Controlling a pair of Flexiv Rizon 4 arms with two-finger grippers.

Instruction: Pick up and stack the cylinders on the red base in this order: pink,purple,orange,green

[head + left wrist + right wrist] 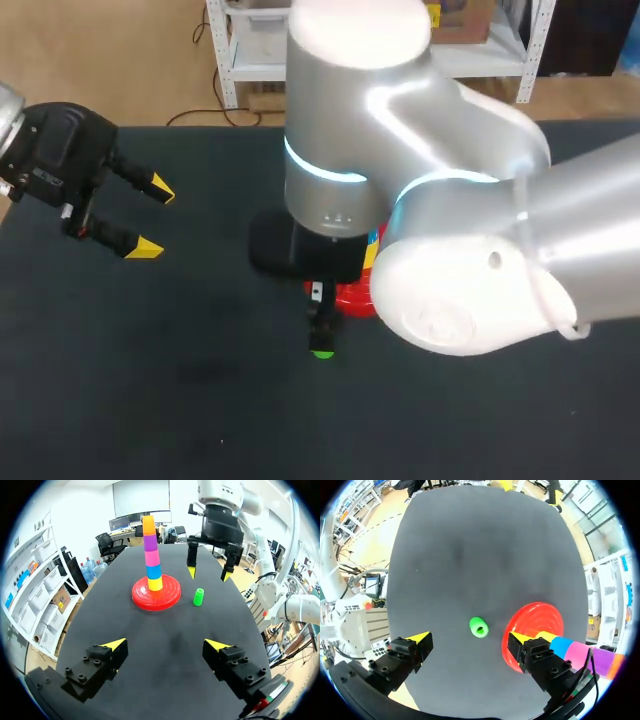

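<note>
Green cylinder [199, 596] stands upright on the dark counter [125, 622], just beside the rim of the red base [167, 601] and touched by neither hand. Nearest in the left wrist view, the left hand [166, 644] hangs over bare counter with its fingers spread wide and nothing between them; it is well apart from the base and the cylinder. Ahead of it sits the base, carrying an upright stack that reads from the bottom up: yellow [155, 584], blue [154, 572], pink [151, 557], purple [149, 542], orange [148, 525]. The green cylinder is on the counter at the side of the base facing the right hand. Farther on, the right hand [208, 574] points down above the cylinder, its fingers apart and its yellow tips clear of the cylinder's top. From the right wrist view the cylinder lies under that hand, between the two open fingers and nearer the finger on the base side, with a gap to each finger, so the hand is released and grips nothing. In the head view the right arm [450, 270] reaches past the middle and hides most of the stack; only bits of its blue and yellow pieces, the red base and the green cylinder show beneath it.
</note>
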